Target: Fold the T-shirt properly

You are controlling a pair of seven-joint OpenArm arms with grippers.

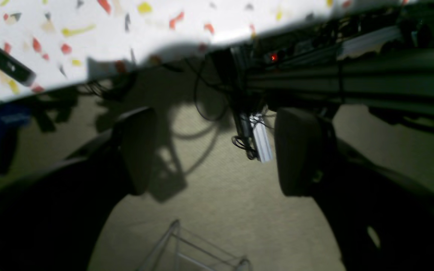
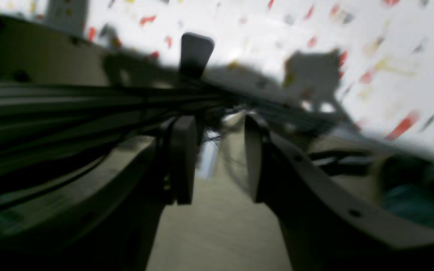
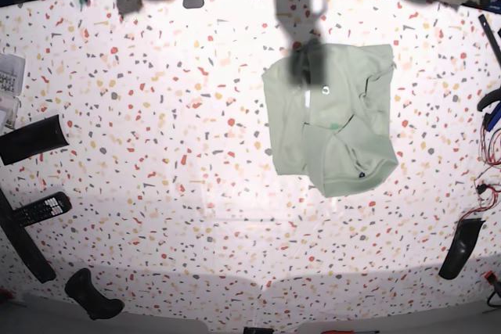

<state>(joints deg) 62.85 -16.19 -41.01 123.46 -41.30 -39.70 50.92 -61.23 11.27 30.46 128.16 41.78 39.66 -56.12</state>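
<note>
The T-shirt (image 3: 333, 119) lies on the speckled white table (image 3: 156, 115), right of centre towards the far edge. It is pale sage green and roughly folded into a rumpled rectangle, with arm shadows across its upper left. It does not show in either wrist view. My left gripper (image 1: 217, 158) is open and empty, hanging past the table edge over the carpeted floor. My right gripper (image 2: 219, 165) is also open and empty, over the floor beside the table frame. In the base view both arms are only dark blurs along the top edge.
A remote control (image 3: 39, 209) and black flat pieces (image 3: 31, 138) lie at the left edge. Other black objects sit at the front left (image 3: 92, 295) and right (image 3: 458, 248). Cables (image 3: 489, 185) trail at the right edge. A wire rack (image 1: 187, 248) stands on the floor.
</note>
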